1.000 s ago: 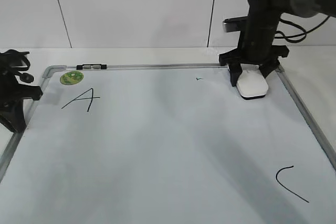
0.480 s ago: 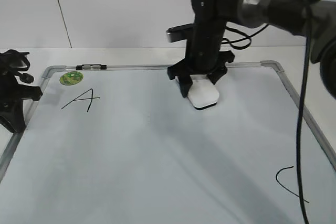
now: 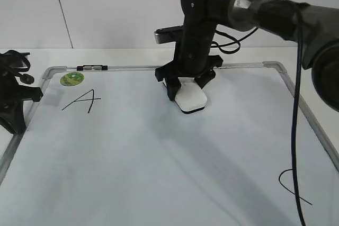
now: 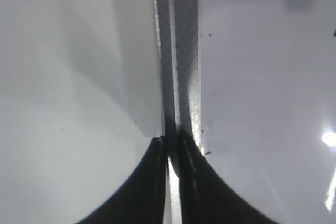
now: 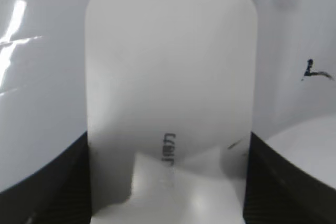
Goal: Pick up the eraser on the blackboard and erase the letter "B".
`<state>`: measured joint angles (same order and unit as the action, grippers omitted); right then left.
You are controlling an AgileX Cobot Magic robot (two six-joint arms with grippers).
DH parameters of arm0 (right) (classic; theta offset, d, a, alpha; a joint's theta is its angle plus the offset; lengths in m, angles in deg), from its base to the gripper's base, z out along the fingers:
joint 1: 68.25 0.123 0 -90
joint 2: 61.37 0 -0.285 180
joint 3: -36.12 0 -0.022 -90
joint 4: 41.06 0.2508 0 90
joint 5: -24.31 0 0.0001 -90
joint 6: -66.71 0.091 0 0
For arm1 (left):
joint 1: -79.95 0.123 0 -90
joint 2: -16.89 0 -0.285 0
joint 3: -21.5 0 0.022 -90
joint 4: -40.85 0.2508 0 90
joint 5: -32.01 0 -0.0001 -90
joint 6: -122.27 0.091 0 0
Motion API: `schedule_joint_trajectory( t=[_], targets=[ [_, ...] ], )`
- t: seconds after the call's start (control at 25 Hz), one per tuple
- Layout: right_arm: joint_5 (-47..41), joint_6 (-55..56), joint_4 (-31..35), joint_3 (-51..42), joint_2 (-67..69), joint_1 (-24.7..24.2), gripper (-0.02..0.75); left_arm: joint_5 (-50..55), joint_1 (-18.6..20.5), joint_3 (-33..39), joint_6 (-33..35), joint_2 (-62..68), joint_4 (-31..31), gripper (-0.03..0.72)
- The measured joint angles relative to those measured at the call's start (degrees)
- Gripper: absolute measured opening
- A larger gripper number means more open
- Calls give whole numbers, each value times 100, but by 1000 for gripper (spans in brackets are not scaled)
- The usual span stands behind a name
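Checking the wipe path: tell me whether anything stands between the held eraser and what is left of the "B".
Nothing visible does. The right gripper presses the eraser onto bare blackboard; a small black ink remnant lies just beside it in the right wrist view, with only clear board between them.

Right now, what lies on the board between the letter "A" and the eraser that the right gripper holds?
Nothing: in the exterior view, the blackboard is bare white between the letter "A" and the eraser in the right gripper.
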<state>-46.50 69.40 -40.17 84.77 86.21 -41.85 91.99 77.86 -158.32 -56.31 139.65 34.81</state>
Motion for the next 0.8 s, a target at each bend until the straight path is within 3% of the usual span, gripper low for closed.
schedule_joint_trajectory(
  t=[0.4,0.6,0.8],
  targets=[
    [-43,76,-28,13,0,-1380,540,0,0,0,0,9,0,25],
    [-76,76,83,13,0,-1444,540,0,0,0,-12,13,0,25],
    [-64,110,-89,13,0,-1056,540,80,0,-2,-22,13,93,25]
  ],
)
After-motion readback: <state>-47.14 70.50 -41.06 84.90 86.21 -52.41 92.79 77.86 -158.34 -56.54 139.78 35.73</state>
